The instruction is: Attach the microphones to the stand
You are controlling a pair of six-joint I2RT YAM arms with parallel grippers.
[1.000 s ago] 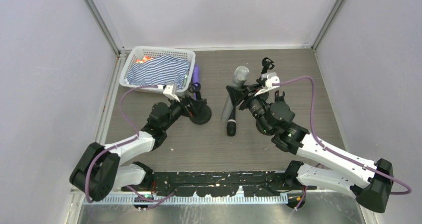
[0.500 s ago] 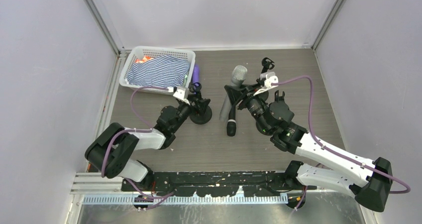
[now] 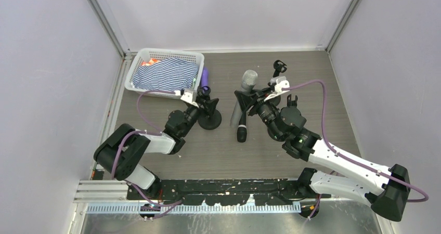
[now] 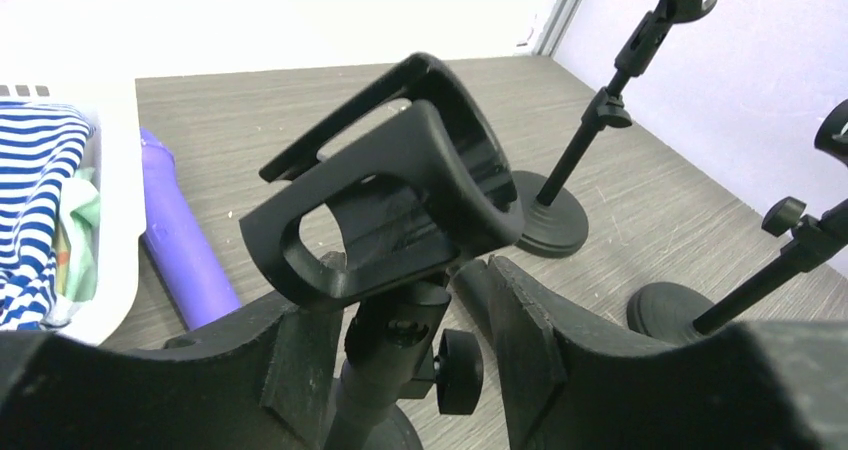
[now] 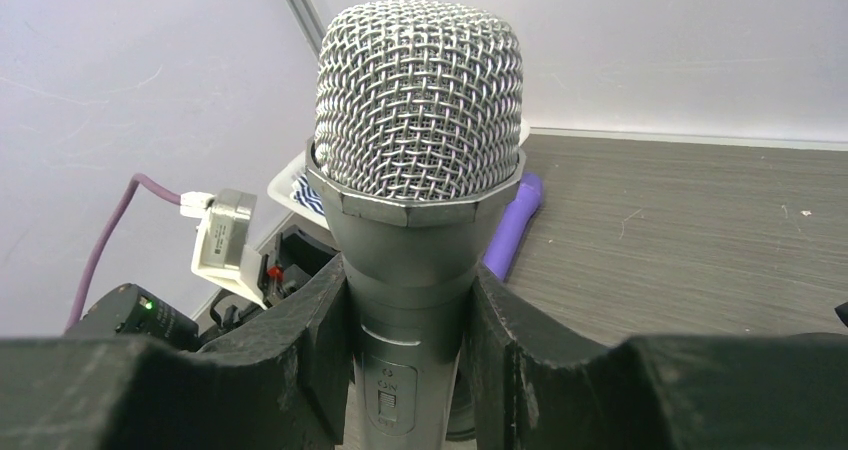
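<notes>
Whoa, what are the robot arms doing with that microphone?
The right pincer is shut on the silver microphone. The left pincer sits around the stem of a black stand, with a gap showing beside the stem. That stand's clip is empty. The purple microphone lies on the table beside the white basket.

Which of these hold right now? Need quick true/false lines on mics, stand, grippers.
1. The right gripper is shut on the silver microphone. True.
2. The purple microphone lies inside the basket. False: it lies on the table beside the basket.
3. The left gripper has its fingers on either side of a stand, below its clip. True.
4. That clip already holds a microphone. False: it is empty.
</notes>
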